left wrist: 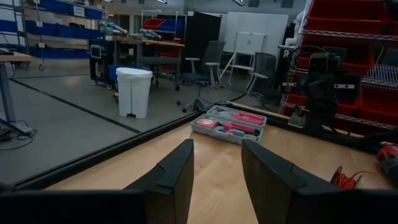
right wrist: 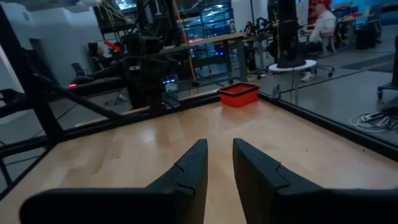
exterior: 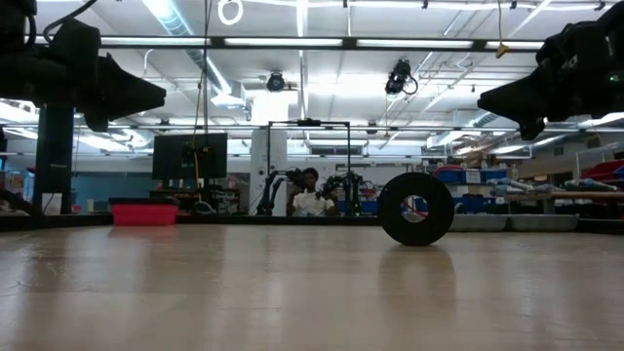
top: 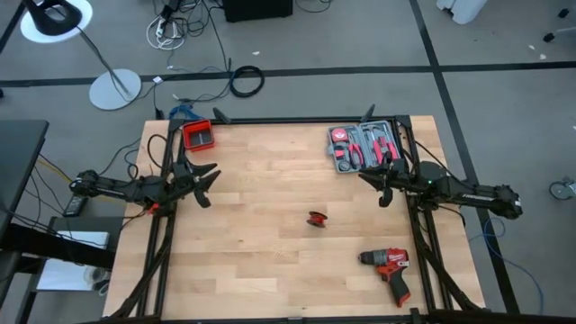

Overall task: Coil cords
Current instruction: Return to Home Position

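cords (top: 316, 219) centre of table (top: 261, 270) | drill (top: 389, 267) front-right of them | tool case (top: 363, 147) back right | bin (top: 198, 136) back left

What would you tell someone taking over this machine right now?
Left claw: open, empty, raised by the table's left edge.
Right claw: open, empty, raised by the right edge.
Black spool with the red wire sits mid-table, clear of both claws.
Done: wire looks wound on the spool.
Left: probably only parking the arms; check the coil up close.

The left gripper (top: 211, 184) is held raised at the worktop's (top: 270, 261) 9 o'clock edge, fingers parted. The right gripper (top: 374, 188) is held at 3 o'clock, fingers narrowly parted.
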